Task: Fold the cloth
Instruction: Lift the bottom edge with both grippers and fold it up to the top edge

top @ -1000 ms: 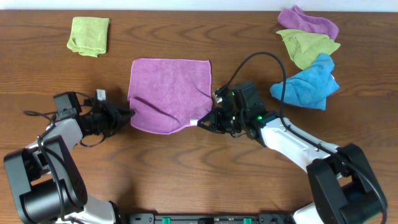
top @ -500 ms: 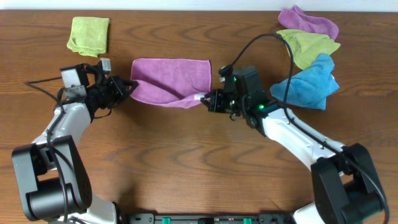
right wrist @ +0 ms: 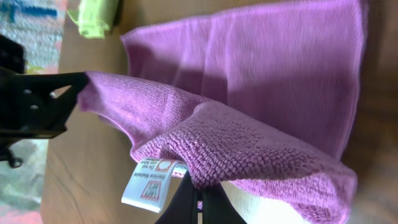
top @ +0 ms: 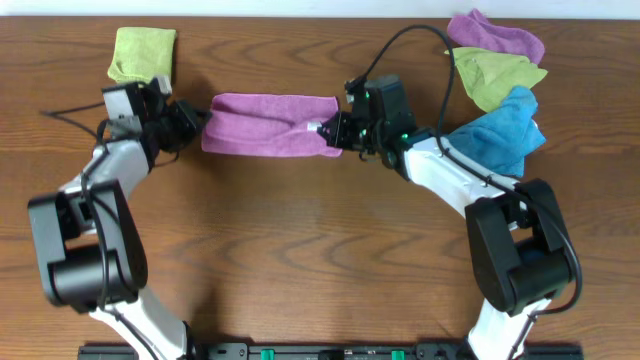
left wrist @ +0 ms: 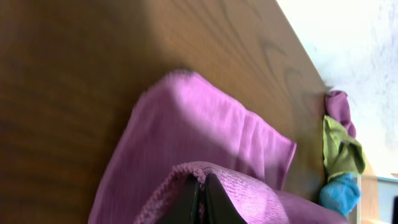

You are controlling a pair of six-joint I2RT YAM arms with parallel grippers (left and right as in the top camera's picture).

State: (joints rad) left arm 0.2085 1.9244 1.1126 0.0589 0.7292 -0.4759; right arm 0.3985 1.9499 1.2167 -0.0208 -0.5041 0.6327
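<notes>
**First fold half made, both corners in hand**

On the brown wooden worktop [top: 300, 250] the cloth [top: 270, 122] lies toward the far side, between the two arms. A lone green cloth [top: 142, 55] sits off to the far left and a heap of violet, green and blue cloths [top: 495, 80] to the far right. From overhead the cloth reads as a wide, shallow band and not a full square. Its near half is raised and doubled over toward the far edge, with the lower layer flat on the wood.

I judge the first fold to be well under way but not finished. The lifted edge sags in the middle and is not yet laid down or lined up with the far edge. Letting go, smoothing and any second fold remain to be done.

The left fingers [top: 193, 128] are pinched tight on the cloth's left lifted corner, and the left wrist view shows them closed with terry bunched over their tips [left wrist: 193, 198]. The right fingers [top: 328, 131] are likewise clamped on the right lifted corner [right wrist: 186, 202].

The cloth is pinkish-mauve, plain and soft, with a looped pile that shows clearly up close. It drapes limply between the two grips. A small white label [right wrist: 152, 183] hangs at the right-hand corner, just beside the fingers.
</notes>
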